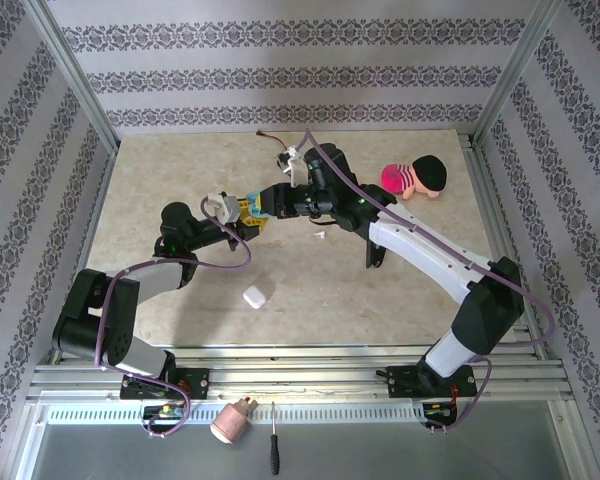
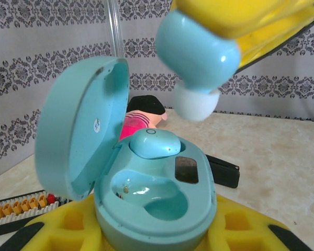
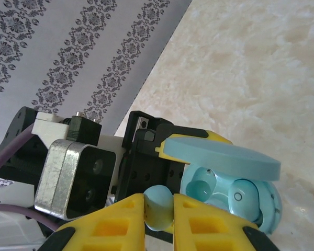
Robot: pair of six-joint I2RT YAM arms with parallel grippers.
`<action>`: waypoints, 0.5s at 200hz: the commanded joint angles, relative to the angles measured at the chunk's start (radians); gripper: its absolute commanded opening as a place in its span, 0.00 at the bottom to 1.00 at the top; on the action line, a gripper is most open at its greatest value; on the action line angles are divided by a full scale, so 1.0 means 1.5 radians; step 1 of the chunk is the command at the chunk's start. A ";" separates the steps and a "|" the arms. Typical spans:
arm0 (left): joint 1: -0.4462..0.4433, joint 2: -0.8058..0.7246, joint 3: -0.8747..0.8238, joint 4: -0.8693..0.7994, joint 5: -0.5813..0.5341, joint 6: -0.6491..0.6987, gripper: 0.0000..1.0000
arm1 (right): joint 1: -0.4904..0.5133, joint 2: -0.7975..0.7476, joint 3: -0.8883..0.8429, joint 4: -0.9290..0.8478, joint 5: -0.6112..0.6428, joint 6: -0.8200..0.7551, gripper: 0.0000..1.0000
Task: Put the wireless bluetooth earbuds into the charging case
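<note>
My left gripper (image 2: 156, 232) (image 1: 244, 216) is shut on an open light-blue charging case (image 2: 162, 209), its lid (image 2: 78, 130) tipped up to the left. One light-blue earbud (image 2: 152, 142) sits in the far socket, and the near socket (image 2: 146, 194) is empty. My right gripper (image 3: 158, 209) (image 1: 270, 200) is shut on the second light-blue earbud (image 3: 158, 205), which has a white tip (image 2: 196, 104). It hangs just above the case (image 3: 235, 196), apart from it. A tiny white earbud (image 1: 320, 235) lies on the table.
A closed white case (image 1: 254, 296) lies on the marble tabletop nearer the arm bases. A doll (image 1: 415, 178) in pink with a black hat lies at the back right. A flat black object (image 2: 222, 170) rests on the table behind the case.
</note>
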 commanded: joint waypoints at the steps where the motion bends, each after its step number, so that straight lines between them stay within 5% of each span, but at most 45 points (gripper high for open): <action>1: -0.009 0.006 0.010 0.041 0.011 -0.010 0.32 | 0.009 0.016 0.028 0.008 0.019 -0.014 0.16; 100: -0.009 0.006 0.016 0.057 0.003 -0.035 0.32 | 0.021 0.054 0.048 -0.030 0.073 -0.044 0.16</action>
